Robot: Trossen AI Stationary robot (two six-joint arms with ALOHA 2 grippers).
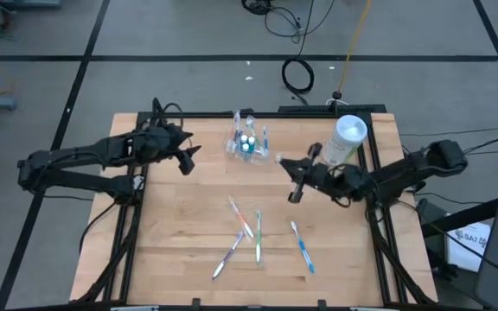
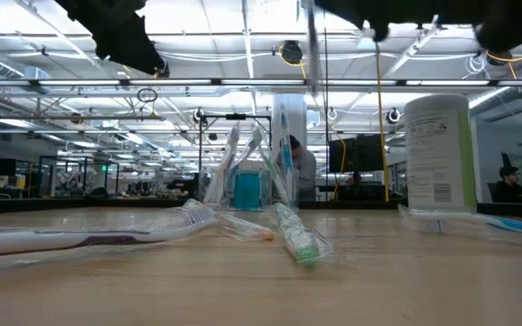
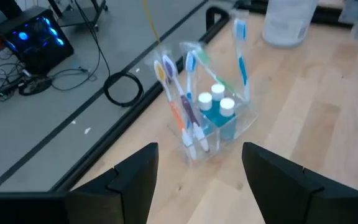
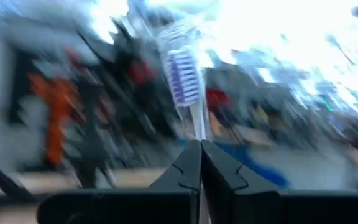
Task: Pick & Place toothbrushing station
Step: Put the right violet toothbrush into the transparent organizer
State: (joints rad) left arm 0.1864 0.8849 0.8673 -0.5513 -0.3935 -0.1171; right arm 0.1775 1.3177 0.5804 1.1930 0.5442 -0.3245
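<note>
A clear holder [image 1: 247, 143] stands at the table's far middle, with several toothbrushes upright in it and white-capped blue tubes [image 3: 218, 107]. Several more wrapped toothbrushes [image 1: 242, 220] lie flat on the wood near the front. My right gripper [image 4: 199, 144] is raised above the table right of the holder [image 1: 294, 183] and shut on a toothbrush with blue-violet bristles [image 4: 181, 73]. My left gripper [image 3: 197, 168] hangs open in the air left of the holder [image 1: 187, 157], which shows between its fingers, farther off. My right gripper pinches the toothbrush by its thin handle [image 4: 197, 127], below the head, between the two shut fingertips. The brush runs on beyond the fingertips, bristle head outermost. It is lifted clear of the table; the handle's lower end is hidden by the fingers.
A tall white bottle [image 1: 348, 138] stands at the table's far right corner, close behind my right arm. A blue toothbrush [image 1: 303, 246] lies alone at the front right. Bare wood lies at the table's left half [image 1: 171, 233].
</note>
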